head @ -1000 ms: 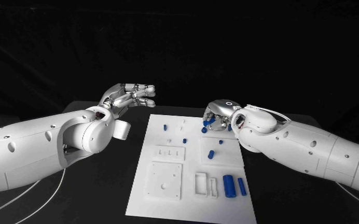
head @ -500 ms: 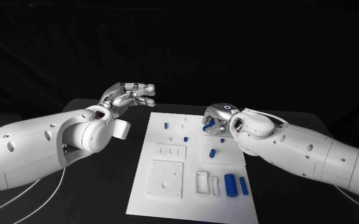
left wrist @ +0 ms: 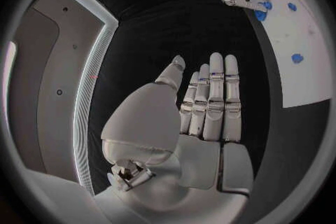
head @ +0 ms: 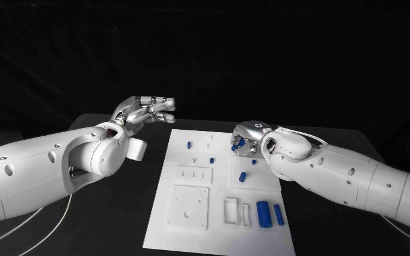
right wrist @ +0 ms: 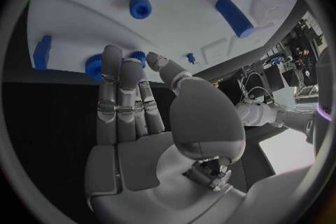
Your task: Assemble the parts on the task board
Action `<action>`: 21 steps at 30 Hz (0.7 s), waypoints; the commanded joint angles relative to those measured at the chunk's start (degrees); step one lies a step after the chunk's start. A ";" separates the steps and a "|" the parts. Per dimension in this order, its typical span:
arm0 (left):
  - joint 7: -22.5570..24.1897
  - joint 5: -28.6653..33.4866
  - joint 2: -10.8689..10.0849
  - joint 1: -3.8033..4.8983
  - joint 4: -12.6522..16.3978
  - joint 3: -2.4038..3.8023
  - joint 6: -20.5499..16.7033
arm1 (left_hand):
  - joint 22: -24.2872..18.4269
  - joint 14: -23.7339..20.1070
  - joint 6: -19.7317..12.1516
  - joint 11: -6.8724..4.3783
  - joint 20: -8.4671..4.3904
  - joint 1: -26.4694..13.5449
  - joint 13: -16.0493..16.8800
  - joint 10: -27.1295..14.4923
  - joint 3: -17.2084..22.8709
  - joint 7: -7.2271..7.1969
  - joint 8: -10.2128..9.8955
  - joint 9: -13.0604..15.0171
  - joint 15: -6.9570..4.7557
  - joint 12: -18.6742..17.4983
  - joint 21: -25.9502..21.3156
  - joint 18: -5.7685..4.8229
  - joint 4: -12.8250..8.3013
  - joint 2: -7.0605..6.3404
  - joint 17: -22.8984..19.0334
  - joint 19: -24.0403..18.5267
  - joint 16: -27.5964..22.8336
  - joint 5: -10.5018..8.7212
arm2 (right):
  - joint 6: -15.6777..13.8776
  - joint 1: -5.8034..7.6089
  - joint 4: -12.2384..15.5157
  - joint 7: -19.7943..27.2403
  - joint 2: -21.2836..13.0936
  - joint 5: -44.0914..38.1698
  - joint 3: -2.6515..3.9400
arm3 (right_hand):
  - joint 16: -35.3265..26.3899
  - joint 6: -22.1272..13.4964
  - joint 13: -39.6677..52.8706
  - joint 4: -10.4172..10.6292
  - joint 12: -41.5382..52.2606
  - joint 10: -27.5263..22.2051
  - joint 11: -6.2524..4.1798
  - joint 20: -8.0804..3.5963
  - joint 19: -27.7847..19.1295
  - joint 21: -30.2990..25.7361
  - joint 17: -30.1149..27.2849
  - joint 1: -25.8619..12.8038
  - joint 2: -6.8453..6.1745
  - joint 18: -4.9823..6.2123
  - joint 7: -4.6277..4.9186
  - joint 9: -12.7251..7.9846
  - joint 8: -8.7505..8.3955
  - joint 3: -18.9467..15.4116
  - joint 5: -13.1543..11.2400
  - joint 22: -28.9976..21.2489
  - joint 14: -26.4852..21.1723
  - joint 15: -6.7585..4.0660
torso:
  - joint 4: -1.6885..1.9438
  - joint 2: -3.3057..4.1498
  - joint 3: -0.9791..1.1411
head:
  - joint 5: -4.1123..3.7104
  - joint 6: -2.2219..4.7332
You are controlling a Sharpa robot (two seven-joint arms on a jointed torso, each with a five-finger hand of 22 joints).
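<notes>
Since a second ago our right arm has drawn back a little toward our body and its robot hand sits slightly lower over the board's far right edge; our left has barely stirred. Going left to right: our left robot hand (head: 147,109) hangs above the table (head: 119,208) just off the task board's (head: 192,232) far left corner, fingers loosely apart, holding nothing. On the board lie blue parts — a small peg (head: 189,146) near the far left, a short cylinder (head: 242,176) mid-board, two longer cylinders (head: 269,213) at the near right, long axes running away from us. Our right robot hand (head: 247,136) has its fingertips at a blue part (head: 236,147); whether it pinches it we cannot tell. That part lies just below those fingertips — so the right hand is far nearer.
</notes>
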 commanded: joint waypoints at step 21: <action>0.23 -0.23 -0.07 0.33 0.00 0.06 0.49 | -0.19 -0.32 -0.45 0.06 0.01 -0.40 0.05 -0.42 -0.52 0.13 0.12 -0.01 0.00 0.25 -0.01 -0.20 0.19 0.01 -0.10 -0.19 -0.23 -0.27 | -0.06 -0.27 0.02 -0.88 0.39 -1.86 0.00 | 0.76 1.02 0.10 0.77 0.07 3.68 -1.00 -0.51 1.51 -2.59 0.18 0.33 0.14 -0.10 -0.49 0.10 0.20 3.66 -3.52 4.21 -0.36 -0.62 | 0.02 0.77 -0.12 | 0.15 0.38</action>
